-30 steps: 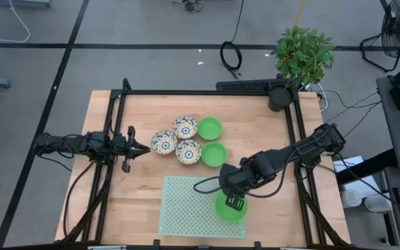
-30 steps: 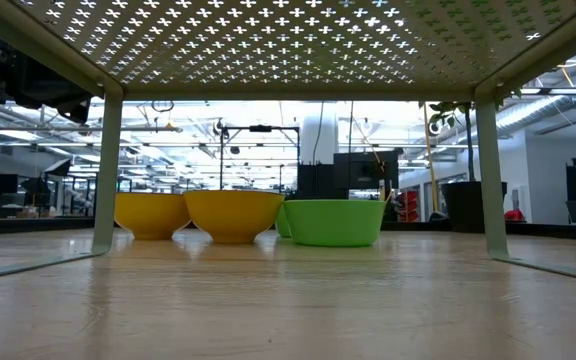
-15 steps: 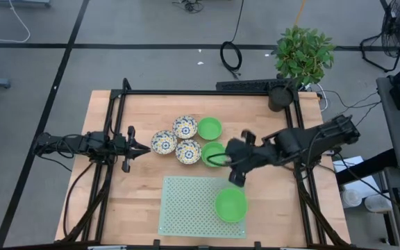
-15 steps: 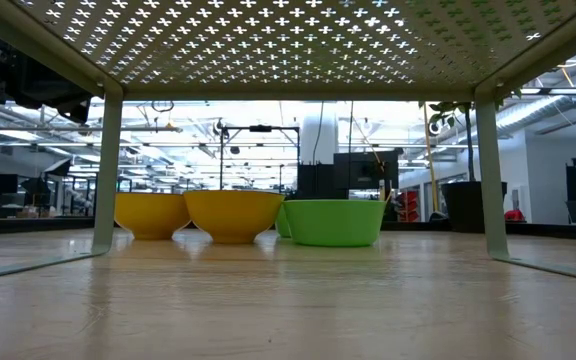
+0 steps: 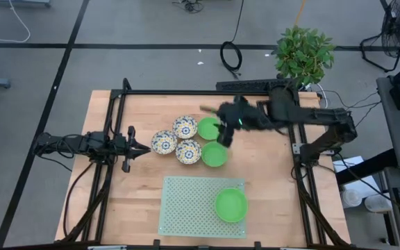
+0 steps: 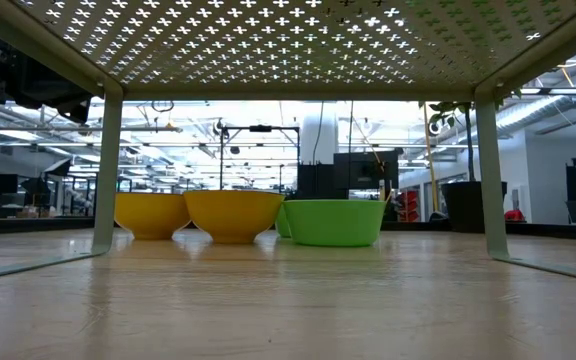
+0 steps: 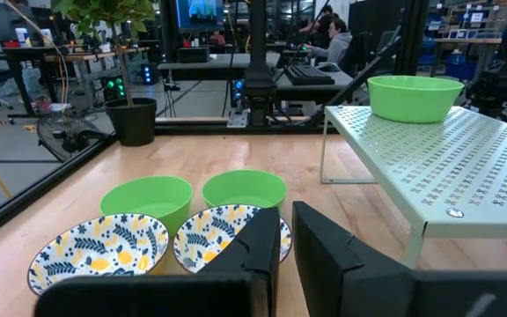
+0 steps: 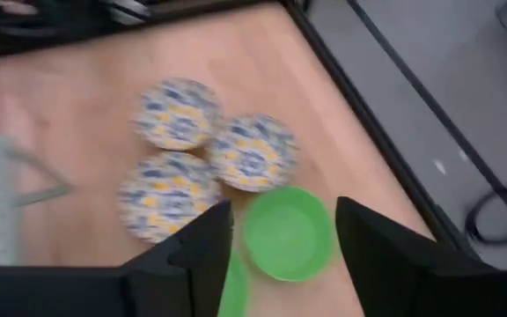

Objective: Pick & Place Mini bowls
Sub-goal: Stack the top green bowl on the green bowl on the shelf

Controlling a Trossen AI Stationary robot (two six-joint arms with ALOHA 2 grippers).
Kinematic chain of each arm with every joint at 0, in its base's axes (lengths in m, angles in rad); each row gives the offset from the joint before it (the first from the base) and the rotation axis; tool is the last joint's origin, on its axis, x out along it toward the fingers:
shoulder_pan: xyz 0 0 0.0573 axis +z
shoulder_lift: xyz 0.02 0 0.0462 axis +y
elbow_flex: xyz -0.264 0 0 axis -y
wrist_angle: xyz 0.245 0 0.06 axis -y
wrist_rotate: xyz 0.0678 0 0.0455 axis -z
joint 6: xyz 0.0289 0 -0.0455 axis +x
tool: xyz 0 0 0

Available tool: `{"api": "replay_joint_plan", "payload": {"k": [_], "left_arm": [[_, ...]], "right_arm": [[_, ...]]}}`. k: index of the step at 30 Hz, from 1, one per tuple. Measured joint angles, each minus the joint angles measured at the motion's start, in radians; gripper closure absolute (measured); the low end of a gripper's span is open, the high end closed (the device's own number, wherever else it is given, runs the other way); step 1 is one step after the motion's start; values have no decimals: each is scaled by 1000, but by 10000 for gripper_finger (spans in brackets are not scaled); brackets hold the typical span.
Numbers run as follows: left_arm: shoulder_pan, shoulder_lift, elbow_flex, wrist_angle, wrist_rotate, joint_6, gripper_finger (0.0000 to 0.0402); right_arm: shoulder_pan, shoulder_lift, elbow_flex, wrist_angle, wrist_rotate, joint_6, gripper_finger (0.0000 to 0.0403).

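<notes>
- Since a second ago the right pincer (image 5: 224, 133) has left the green bowl on the mat (image 5: 230, 205) and swung back across the tabletop (image 5: 269, 173) to the cluster of bowls; that bowl sits alone near the mat's right edge.
- Beside the tabletop's far right corner stands a potted plant (image 5: 303, 54); a black frame rail (image 5: 200, 92) runs along the far edge.
- From the low view the perforated mat (image 6: 288, 40) is a raised shelf on thin legs, and its underside fills the top of the picture (of the arms, only part of the left one shows there, at the upper left).
- Five mini bowls stay grouped mid-table: three white floral ones (image 5: 164, 142) (image 5: 185, 127) (image 5: 188, 151) and two plain green ones (image 5: 209, 128) (image 5: 214, 154), all upright and touching or nearly so.
- Right pincer hovers with its fingers (image 8: 196, 251) spread, empty, above the gap between the two green bowls; in its wrist view the farther green bowl (image 8: 288, 233) lies between the fingers.
- Left pincer (image 5: 136, 148) waits at the left side, just beside the nearest floral bowl, its fingers (image 7: 262, 251) pressed close together with only a thin slit, holding nothing.
</notes>
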Motion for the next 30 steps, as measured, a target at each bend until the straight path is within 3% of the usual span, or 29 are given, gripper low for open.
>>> {"api": "replay_joint_plan", "payload": {"k": [6, 14, 21, 30], "left_arm": [[0, 0, 0, 0, 0, 0, 364], [0, 0, 0, 0, 0, 0, 364], [0, 0, 0, 0, 0, 0, 364], [0, 0, 0, 0, 0, 0, 364]], "right_arm": [[-237, 86, 1, -89, -68, -120, 180], [-399, 283, 0, -75, -194, -169, 186], [-420, 419, 0, -72, -222, -151, 186], [-367, 491, -17, -44, -250, -124, 190]]}}
